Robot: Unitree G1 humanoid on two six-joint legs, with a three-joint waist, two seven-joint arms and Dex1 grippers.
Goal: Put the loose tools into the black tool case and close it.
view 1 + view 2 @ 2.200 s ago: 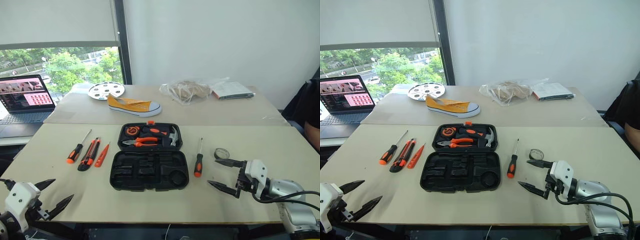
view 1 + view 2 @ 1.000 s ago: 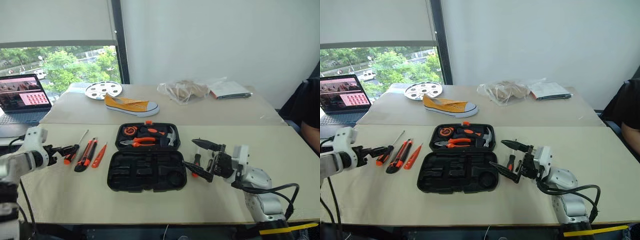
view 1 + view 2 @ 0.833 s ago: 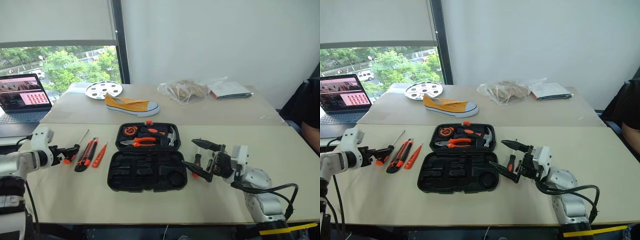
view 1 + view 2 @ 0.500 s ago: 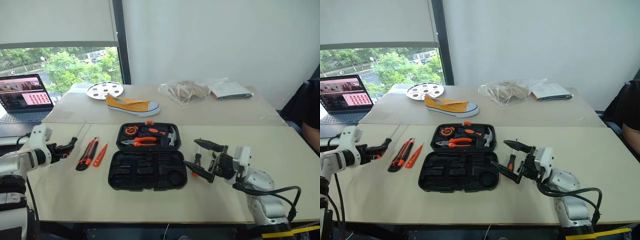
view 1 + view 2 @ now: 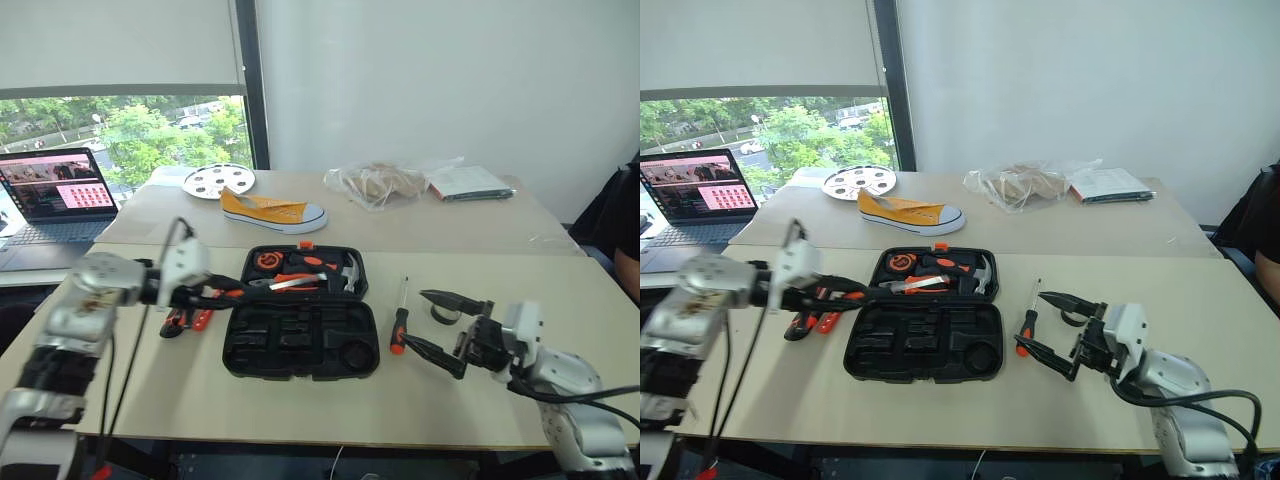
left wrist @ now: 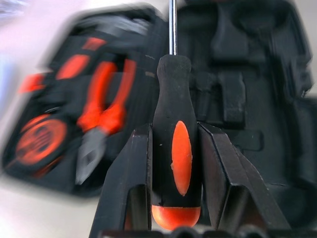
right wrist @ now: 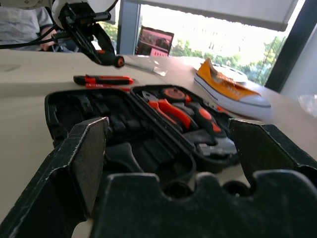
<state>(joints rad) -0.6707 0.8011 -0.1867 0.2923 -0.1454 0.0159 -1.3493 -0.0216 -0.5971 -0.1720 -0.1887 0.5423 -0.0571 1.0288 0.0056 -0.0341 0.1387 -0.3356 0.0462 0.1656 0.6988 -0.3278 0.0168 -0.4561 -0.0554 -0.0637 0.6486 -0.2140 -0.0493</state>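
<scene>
From the head cameras, the black tool case point(image 5: 300, 325) lies open flat in the middle of the near desk point(image 5: 300, 410), its empty moulded half nearest the robot and the far half holding orange-handled pliers point(image 5: 290, 282) and a hammer point(image 5: 345, 272). The left hand point(image 5: 215, 295) reaches in from the left, clenched on a black-and-orange screwdriver point(image 5: 262, 288) that is lifted over the case's left edge, its shaft pointing across the far half. Just left of the case, partly behind that hand, the utility knife point(image 5: 172, 324) and the slim orange tool point(image 5: 200, 320) lie on the desk. To the right of the case the second screwdriver point(image 5: 399, 325) lies with its handle toward the robot, and the small greyish ring point(image 5: 441, 313) sits a little further right. The right hand point(image 5: 440, 328) hovers beside these two, fingers spread wide and empty. On the far desk sit a yellow shoe point(image 5: 272, 211) and a crumpled plastic bag point(image 5: 380, 183).

From the left wrist, both fingers point(image 6: 126, 183) press the screwdriver's handle point(image 6: 174, 158) between them, with the blurred case below.

From the right wrist, the two fingers point(image 7: 81, 158) stand far apart with nothing between them; beyond lie the open case point(image 7: 138, 129), the knife point(image 7: 101, 79) and the left hand point(image 7: 86, 29) with its screwdriver.
</scene>
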